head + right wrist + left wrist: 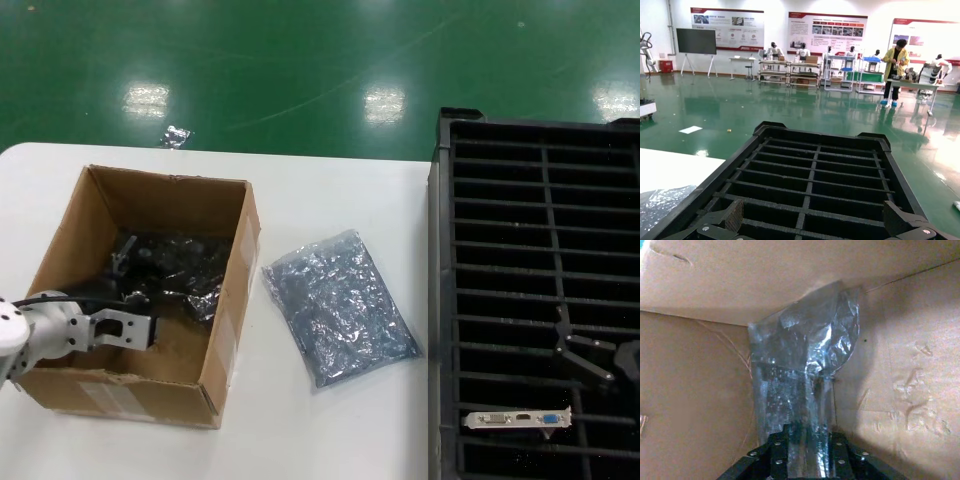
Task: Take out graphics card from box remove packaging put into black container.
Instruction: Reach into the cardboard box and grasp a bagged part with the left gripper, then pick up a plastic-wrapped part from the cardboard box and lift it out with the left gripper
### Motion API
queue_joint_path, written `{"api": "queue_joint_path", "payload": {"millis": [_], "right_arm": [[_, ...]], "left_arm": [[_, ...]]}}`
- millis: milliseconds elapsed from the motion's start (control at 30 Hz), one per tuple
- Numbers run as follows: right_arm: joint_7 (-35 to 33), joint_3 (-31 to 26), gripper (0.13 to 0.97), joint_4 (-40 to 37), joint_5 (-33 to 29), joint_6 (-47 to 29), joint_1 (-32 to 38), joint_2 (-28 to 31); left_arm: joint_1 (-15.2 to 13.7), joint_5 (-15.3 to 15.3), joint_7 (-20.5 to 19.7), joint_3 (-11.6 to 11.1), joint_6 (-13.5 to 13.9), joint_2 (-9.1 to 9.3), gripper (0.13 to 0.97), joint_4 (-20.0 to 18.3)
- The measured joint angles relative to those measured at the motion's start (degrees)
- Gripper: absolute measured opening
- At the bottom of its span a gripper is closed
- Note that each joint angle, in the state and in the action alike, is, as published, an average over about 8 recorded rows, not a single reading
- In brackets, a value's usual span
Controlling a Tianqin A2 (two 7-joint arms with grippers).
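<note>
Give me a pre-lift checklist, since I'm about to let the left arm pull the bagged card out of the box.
1. Left gripper inside the box: ok.
2. Fingers closed on the bagged card: cannot tell.
3. Bag clear of the box walls: not ok, its top touches cardboard.
4. Right gripper parked over the black container: ok.
5. Empty bag lies outside the box: ok.

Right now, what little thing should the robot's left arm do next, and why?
Probably make sure the fingers are closed on the bag. The left pincer is down inside the cardboard box, and the wrist view shows the shiny bag running between its fingers, but I cannot tell whether they are closed on it. The bag must clear the box walls before unwrapping.
</note>
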Motion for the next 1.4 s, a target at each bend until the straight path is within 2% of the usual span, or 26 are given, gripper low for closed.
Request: {"api": "queue_joint_path", "payload": {"millis": [300,367,533,800,933,1067,1267,1400], "right_arm": [[0.0,0.0,0.966,0.0,0.0,0.0,0.0,0.0],[0.0,0.0,0.966,0.0,0.0,0.0,0.0,0.0],[0.0,0.0,0.966,0.0,0.0,0.0,0.0,0.0],[0.0,0.0,0.966,0.0,0.0,0.0,0.0,0.0],[0.0,0.0,0.966,0.0,0.0,0.0,0.0,0.0],[0.0,0.0,0.966,0.0,0.0,0.0,0.0,0.0],[0.0,0.0,0.966,0.0,0.0,0.0,0.0,0.0],[0.0,0.0,0.966,0.0,0.0,0.0,0.0,0.0]], "left_arm": [[1.6,1.4,-3.7,1.1,0.0,-1.75,0.213,-3.9],[2.2,1.9,-4.9,1.3,-0.1,-2.37,0.213,-5.4],[4.2,3.7,-9.3,2.0,-0.5,-4.46,0.188,-11.0],[8.2,8.2,-18.1,2.5,-1.2,-8.41,0.145,-22.0],[10.1,11.0,-23.0,2.4,-0.8,-10.38,0.141,-27.2],[11.4,13.1,-26.6,2.3,-0.3,-11.88,0.139,-30.7],[12.3,14.4,-29.8,1.4,-0.6,-13.21,0.139,-33.9],[14.0,15.0,-33.5,-0.3,-0.7,-14.46,0.139,-38.1]]}}
